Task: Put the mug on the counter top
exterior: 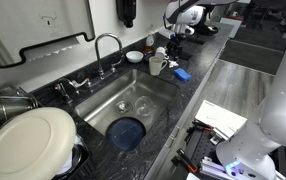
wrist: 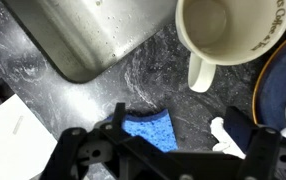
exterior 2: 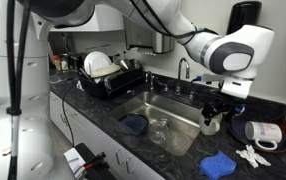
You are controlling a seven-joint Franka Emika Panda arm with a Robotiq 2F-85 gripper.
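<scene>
The pale mug [wrist: 228, 35] stands upright and empty on the dark speckled counter top [wrist: 43, 85], at the corner of the steel sink, with its handle toward my fingers. It shows in both exterior views [exterior: 157, 65] [exterior 2: 211, 125]. My gripper [wrist: 178, 125] is open and empty. It hangs well above the counter, close beside the mug and apart from it. It also shows in both exterior views [exterior: 173, 40] [exterior 2: 215, 105]. A blue sponge [wrist: 148, 130] lies on the counter below my fingers.
The steel sink [exterior: 133, 95] holds a blue bowl [exterior: 128, 132] and a clear glass [exterior 2: 160, 128]. The faucet [exterior: 108, 45] stands behind it. A dish rack with plates [exterior 2: 108, 75] is at the far end. A blue plate [wrist: 278, 90] and a small white object [wrist: 223, 135] lie near the mug. Papers [exterior: 223, 118] lie off the counter.
</scene>
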